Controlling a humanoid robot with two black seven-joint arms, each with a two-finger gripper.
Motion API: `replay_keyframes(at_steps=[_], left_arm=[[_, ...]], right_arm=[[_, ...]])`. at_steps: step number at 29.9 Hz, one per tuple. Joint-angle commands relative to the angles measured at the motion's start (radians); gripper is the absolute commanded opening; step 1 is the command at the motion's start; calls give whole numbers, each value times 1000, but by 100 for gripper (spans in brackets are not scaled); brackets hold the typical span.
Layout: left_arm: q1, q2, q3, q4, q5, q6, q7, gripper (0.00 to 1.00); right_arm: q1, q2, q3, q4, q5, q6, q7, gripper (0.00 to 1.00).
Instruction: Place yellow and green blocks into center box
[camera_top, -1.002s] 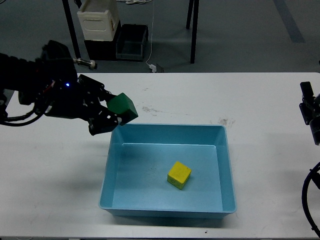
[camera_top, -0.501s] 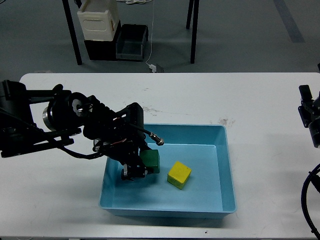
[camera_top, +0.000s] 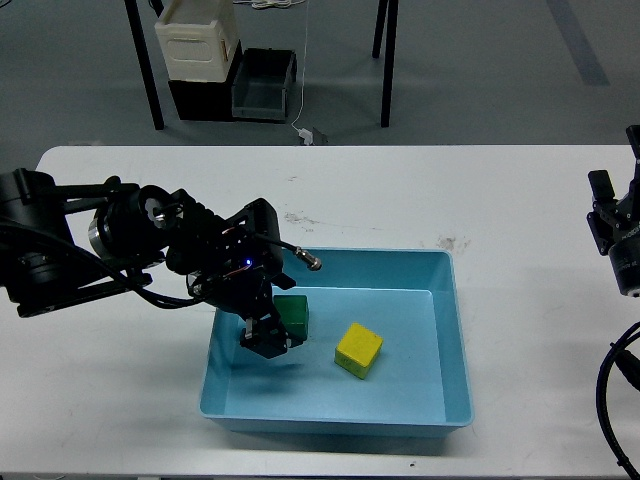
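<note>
The green block (camera_top: 293, 313) lies low inside the blue center box (camera_top: 452, 330), near its left wall. My left gripper (camera_top: 266, 339) reaches down into the box and is against the block's lower left side. Its dark fingers cannot be told apart, so I cannot tell whether it still grips the block. The yellow block (camera_top: 358, 350) rests on the box floor just right of the green one, untouched. My right gripper (camera_top: 612, 228) stays at the table's right edge, far from the box, seen dark and end-on.
The white table (camera_top: 500, 190) holds the box at its middle front. Behind the table on the floor stand a white container (camera_top: 197, 40) and a dark bin (camera_top: 262, 85), between black table legs (camera_top: 388, 60).
My left gripper carried the green block from above the box's back-left corner down into the box. In the last half second gripper and block shifted slightly left. The right arm barely moved.
</note>
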Motion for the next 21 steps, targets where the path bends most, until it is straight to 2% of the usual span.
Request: replay_keyframes(at_steps=[1,6,11,16,21], left_arm=[[4,11,-99,1,-234,0,0,99],[62,27,-277,34,-651,0,0,99],[224,27,-518,130,-1024,0,0,100],[425,27,-745,134,-1307,0,0,100],[549,59,-787,128,-1602,0,0,100]], right_arm=[[1,-2,-22,1,1,3,0,100],[1,0,-42,47,52,12,28,100],[7,15,-44,87,404,20,12,100],[12,44,-22,83,768,16,-69,100],[-8,46,-18,86,948,24,-97,100]])
